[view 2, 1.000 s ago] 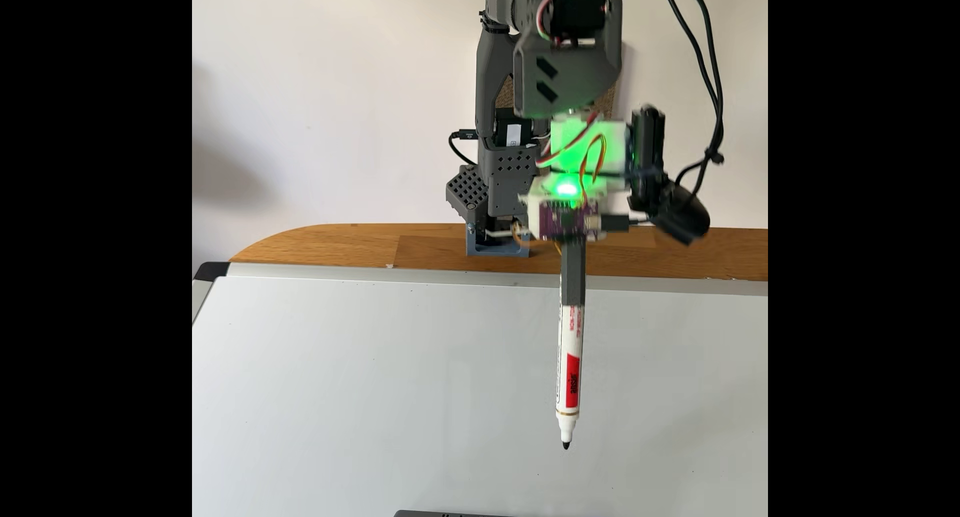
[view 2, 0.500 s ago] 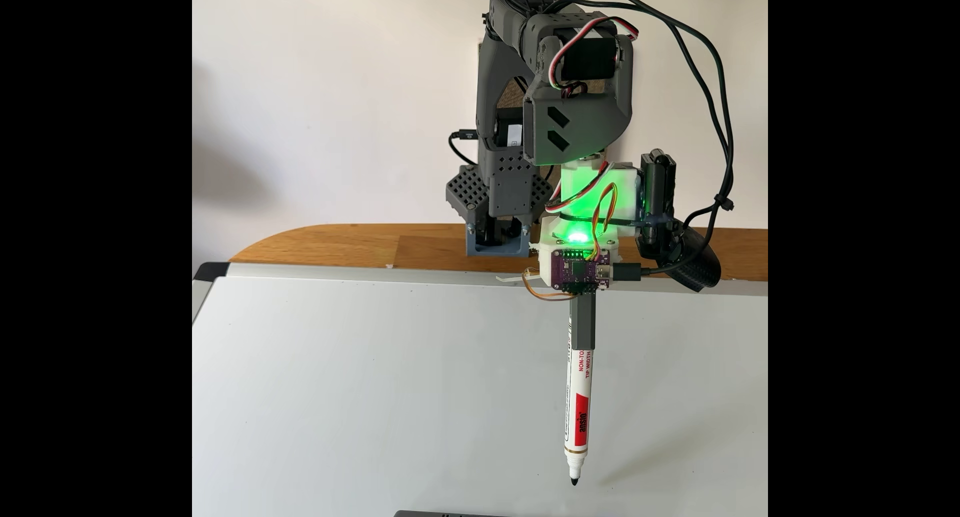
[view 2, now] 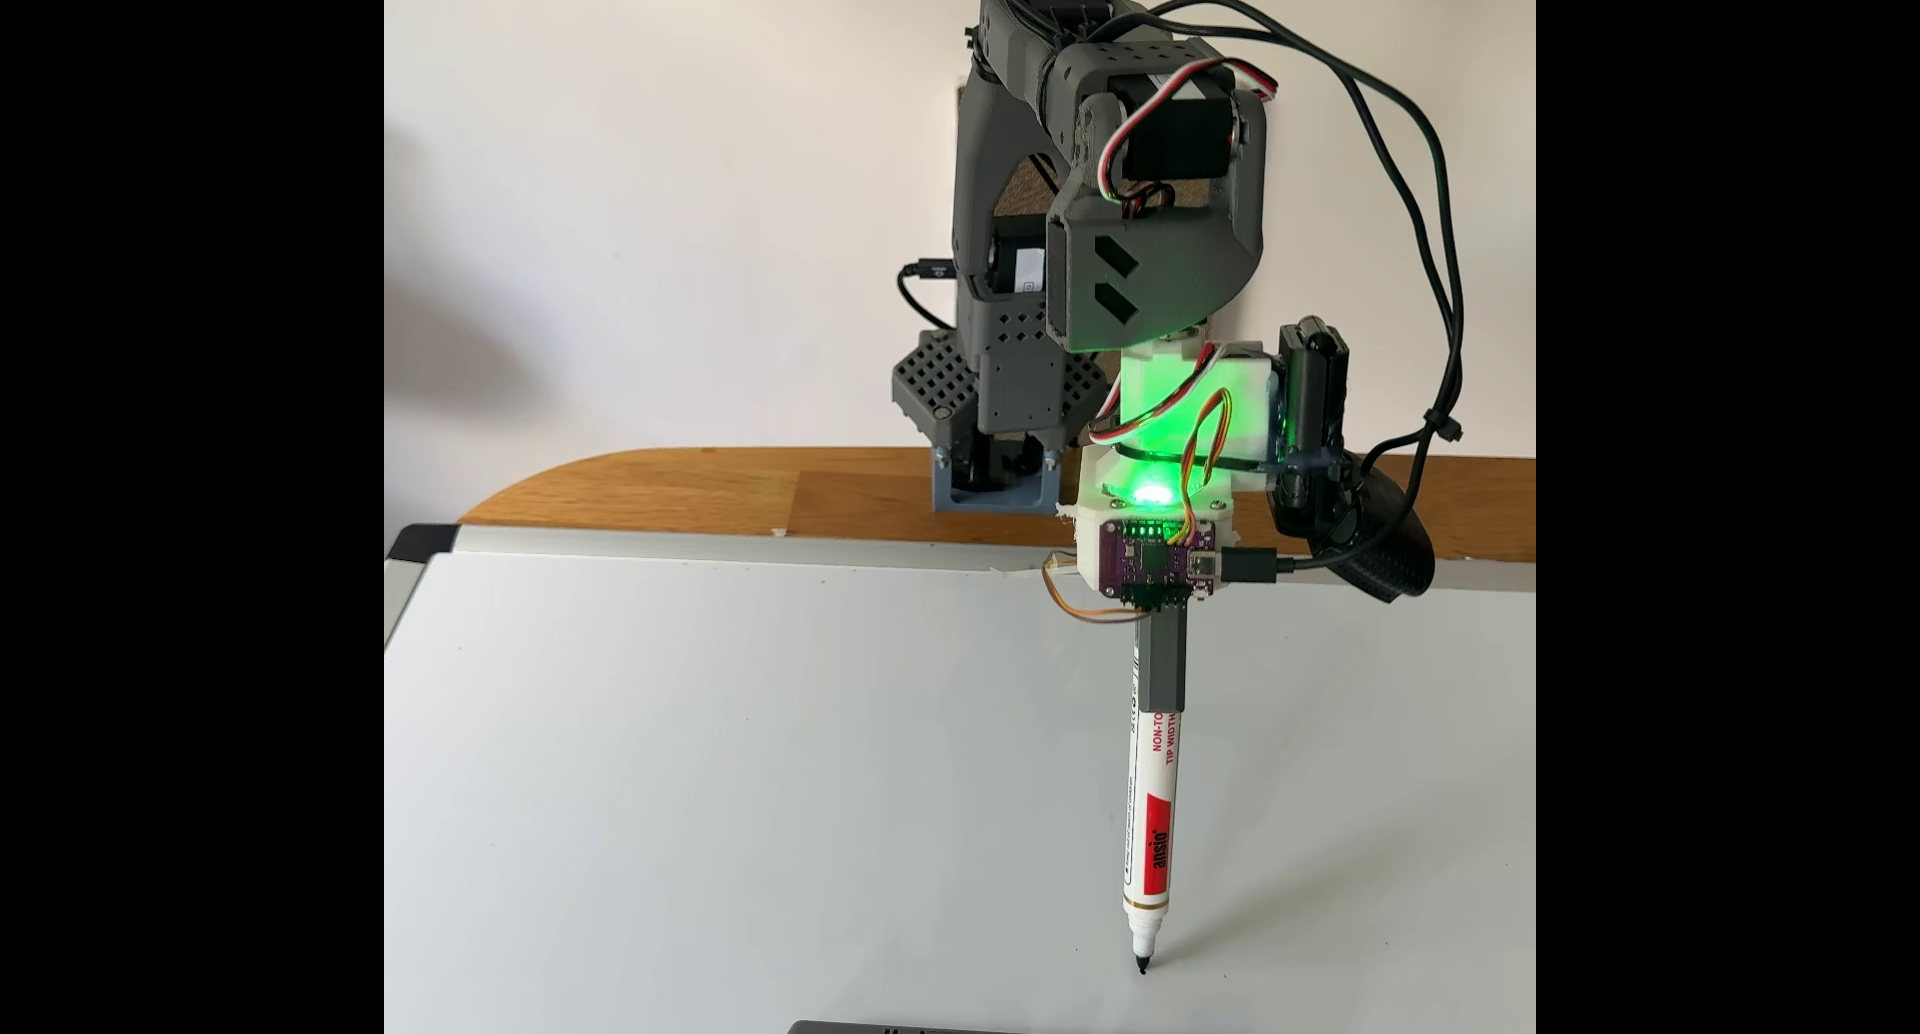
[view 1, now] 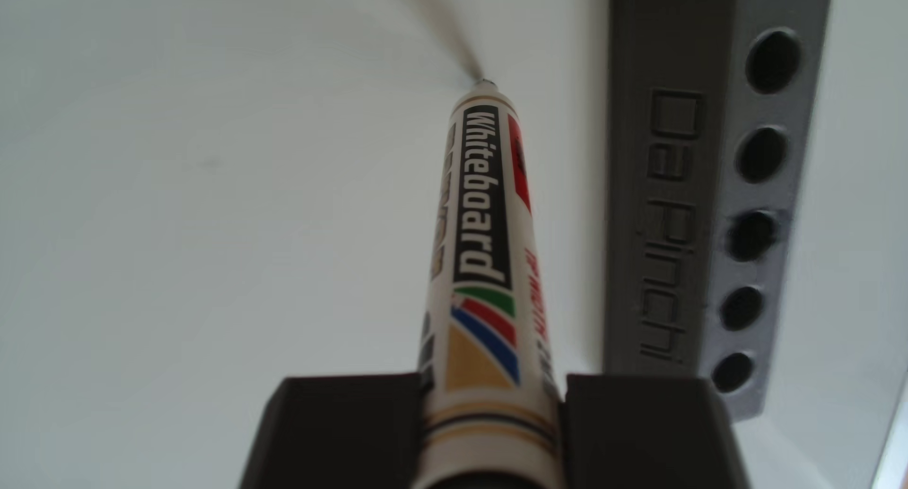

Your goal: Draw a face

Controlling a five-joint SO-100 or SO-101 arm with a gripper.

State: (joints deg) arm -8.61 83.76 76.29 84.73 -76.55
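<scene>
**Marker tip at whiteboard; no face strokes yet seen**

The marker [view 2: 1151, 826] is carried in a grey holder [view 2: 1162, 660]; the fingers are closed. Its tip [view 2: 1142, 963] is placed at the whiteboard [view 2: 727, 785] near its front edge. No face ink is seen. The first stroke is judged pending: steady contact, then a curved sweep.

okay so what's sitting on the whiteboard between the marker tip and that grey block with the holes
Nothing: in the other view the whiteboard between the marker tip and the grey block is bare white surface, with no ink strokes visible.
</scene>
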